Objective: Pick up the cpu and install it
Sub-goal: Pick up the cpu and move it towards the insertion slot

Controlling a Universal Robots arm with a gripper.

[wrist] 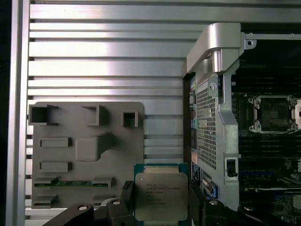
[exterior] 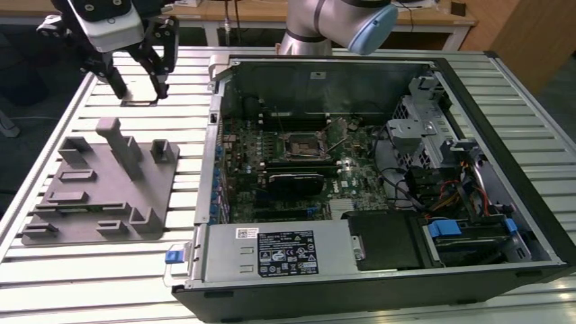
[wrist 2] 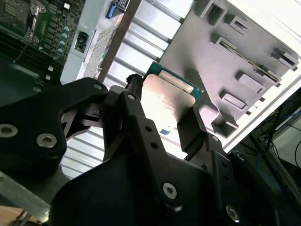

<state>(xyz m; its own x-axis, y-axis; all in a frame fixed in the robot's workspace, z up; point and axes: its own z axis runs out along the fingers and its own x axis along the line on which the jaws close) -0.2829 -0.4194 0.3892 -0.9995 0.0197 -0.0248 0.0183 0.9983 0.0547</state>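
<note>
One robot arm (exterior: 315, 20) with one two-fingered gripper (exterior: 141, 91) hangs over a slatted metal table (exterior: 90, 270), at the exterior view's left, outside an open computer case (exterior: 324, 81). One cpu (wrist: 161, 193), a flat square chip with a shiny silver top and a thin green rim, sits between the two black fingers (wrist 2: 190, 125). In both wrist views the fingers press against two opposite edges of the chip, so the gripper appears closed on it and narrowly spread to the chip's width.

The pick-up step looks done and the carry is in hand; the install is not yet done. One grey fixture plate (wrist: 122, 146), studded with raised blocks, lies on the table near the chip. One empty black socket (exterior: 301, 143) lies in the middle of the motherboard, inside the case and well apart from the chip.

Seating the chip would likely call for keeping it level, squaring it to the socket and setting it down gently, since the grip is only on its thin edges.
</note>
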